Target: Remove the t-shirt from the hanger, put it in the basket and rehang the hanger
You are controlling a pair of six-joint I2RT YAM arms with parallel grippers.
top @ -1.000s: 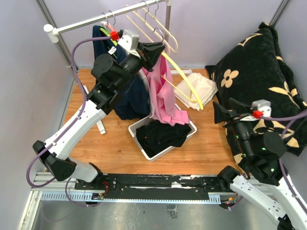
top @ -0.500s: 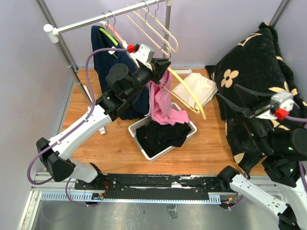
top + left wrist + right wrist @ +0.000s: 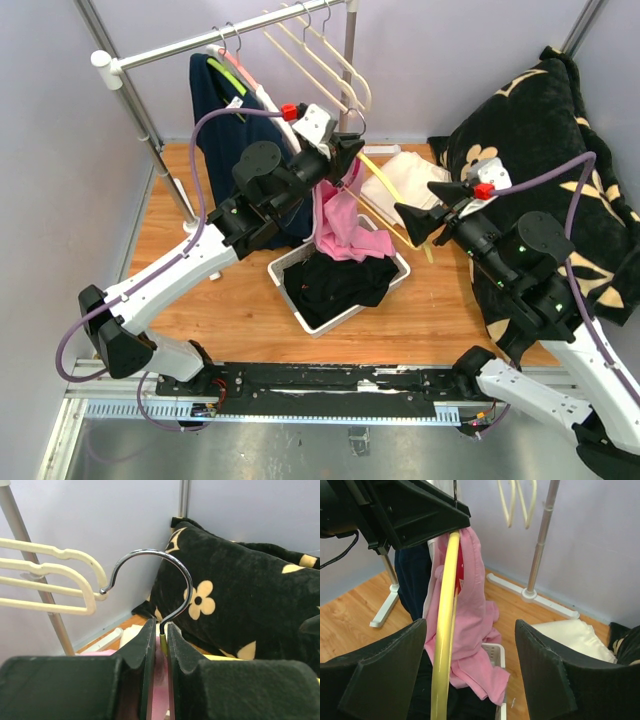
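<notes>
The task stands about midway, as far as the pictures allow a judgement. The yellow hanger [image 3: 380,153] is already off the rail [image 3: 200,40] and hangs in the air, with the left claw [image 3: 161,630] clenched on its neck just below the metal hook [image 3: 167,562]. The pink t-shirt [image 3: 340,225] is not yet off. It drapes from the hanger, and its lower folds sag onto the dark clothes in the white basket [image 3: 276,268] on the wooden tabletop [image 3: 230,310]. The right claw [image 3: 425,200] is released, fingers spread wide, and points at the hanger's free arm. What remains, by this reading, is for it to take hold of hanger or cloth so that the two can be pulled apart.

The overhead view alone gives the layout: both arms meet over the basket, with a navy garment [image 3: 215,110] and bare cream hangers [image 3: 320,50] on the rail behind and the black flowered pillow [image 3: 540,130] to the right. It does not show the left grip clearly. The left wrist view does, with the two fingers pressed together around the neck and the hook standing free above them. The right wrist view shows that the yellow arm [image 3: 445,605] runs down between the spread fingers, closer to the left one. Whether it touches that finger cannot be told. The shirt [image 3: 472,625] hangs just behind it.
</notes>
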